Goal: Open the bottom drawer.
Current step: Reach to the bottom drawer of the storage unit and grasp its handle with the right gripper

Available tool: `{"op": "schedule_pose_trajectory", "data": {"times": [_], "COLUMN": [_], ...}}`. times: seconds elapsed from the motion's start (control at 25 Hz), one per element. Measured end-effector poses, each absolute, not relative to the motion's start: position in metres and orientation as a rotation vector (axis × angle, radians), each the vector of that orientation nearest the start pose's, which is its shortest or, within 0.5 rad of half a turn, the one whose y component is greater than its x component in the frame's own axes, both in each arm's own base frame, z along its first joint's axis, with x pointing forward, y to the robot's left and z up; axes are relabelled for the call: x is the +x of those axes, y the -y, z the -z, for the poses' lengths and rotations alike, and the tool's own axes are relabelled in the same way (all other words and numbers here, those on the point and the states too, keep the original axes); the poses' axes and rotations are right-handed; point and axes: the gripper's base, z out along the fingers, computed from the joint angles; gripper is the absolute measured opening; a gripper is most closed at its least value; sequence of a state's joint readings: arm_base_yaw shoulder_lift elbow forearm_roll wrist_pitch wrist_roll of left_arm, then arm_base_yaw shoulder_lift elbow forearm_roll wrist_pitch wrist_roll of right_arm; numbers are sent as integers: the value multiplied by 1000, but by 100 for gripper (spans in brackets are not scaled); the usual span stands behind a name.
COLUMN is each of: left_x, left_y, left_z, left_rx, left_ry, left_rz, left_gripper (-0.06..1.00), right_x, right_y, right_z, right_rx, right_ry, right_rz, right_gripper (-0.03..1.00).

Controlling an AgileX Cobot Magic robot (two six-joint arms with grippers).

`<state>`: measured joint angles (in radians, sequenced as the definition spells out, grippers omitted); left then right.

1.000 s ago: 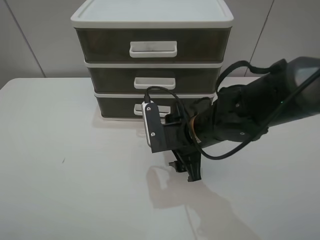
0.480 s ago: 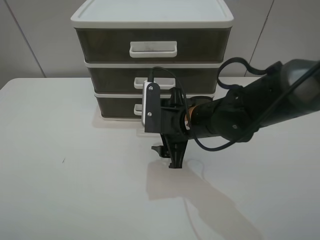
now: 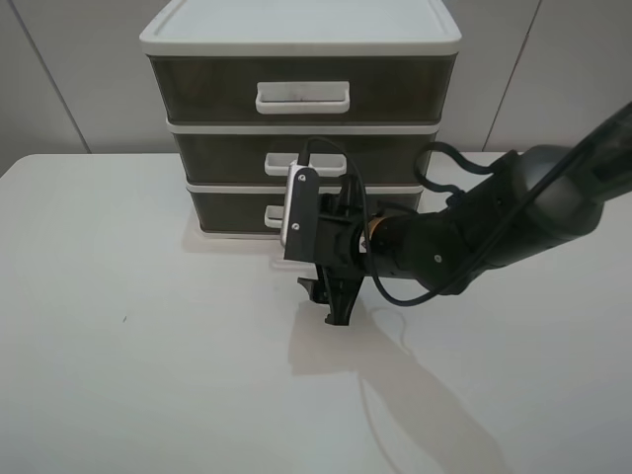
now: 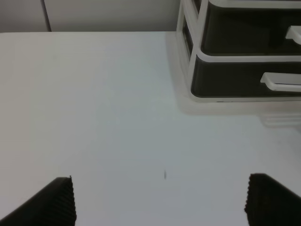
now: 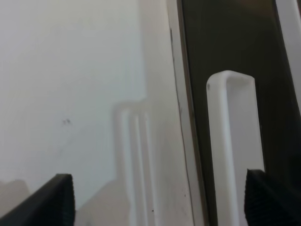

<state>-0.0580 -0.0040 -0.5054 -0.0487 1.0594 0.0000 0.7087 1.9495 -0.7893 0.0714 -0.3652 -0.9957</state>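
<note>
The white-framed three-drawer unit (image 3: 300,30) stands at the back of the table. The bottom drawer (image 3: 229,209) is smoky brown and sits shut, flush with the frame. Its small white loop handle (image 3: 272,215) is mostly hidden behind my right wrist. My right gripper (image 3: 331,301) is open and empty, turned on its side just in front of the drawer. In the right wrist view the handle (image 5: 233,141) lies close ahead between the open fingertips (image 5: 59,200), against the drawer's front (image 5: 211,47). My left gripper (image 4: 160,202) is open and empty, well back from the drawer (image 4: 235,77).
The middle drawer (image 3: 222,155) and the taller top drawer (image 3: 202,89) are shut above. The white table (image 3: 128,346) spreads in front and to the left. My right arm (image 3: 494,222) reaches in from the right with a looping black cable.
My right gripper has moved left and back toward the drawer unit, and now sits closer to the bottom drawer's handle. The drawers have not moved.
</note>
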Motion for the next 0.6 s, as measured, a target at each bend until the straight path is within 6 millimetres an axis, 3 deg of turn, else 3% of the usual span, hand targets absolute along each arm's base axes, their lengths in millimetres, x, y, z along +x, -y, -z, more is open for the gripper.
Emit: {"op": "schedule_pose_trajectory", "data": {"times": [0.28, 0.6], "left_x": [-6, -6], "left_y": [4, 4], "left_z": [-279, -279], "left_rx": [61, 61], "left_ry": [-2033, -2033], "left_rz": [95, 95], "left_gripper": [74, 74], "right_x": [266, 274], "right_y": [-224, -222], "right_z": [-87, -91], "right_rx": [-1687, -1611], "right_ry": [-1591, -1561], "right_rz": [157, 245], "right_gripper": [72, 72]}}
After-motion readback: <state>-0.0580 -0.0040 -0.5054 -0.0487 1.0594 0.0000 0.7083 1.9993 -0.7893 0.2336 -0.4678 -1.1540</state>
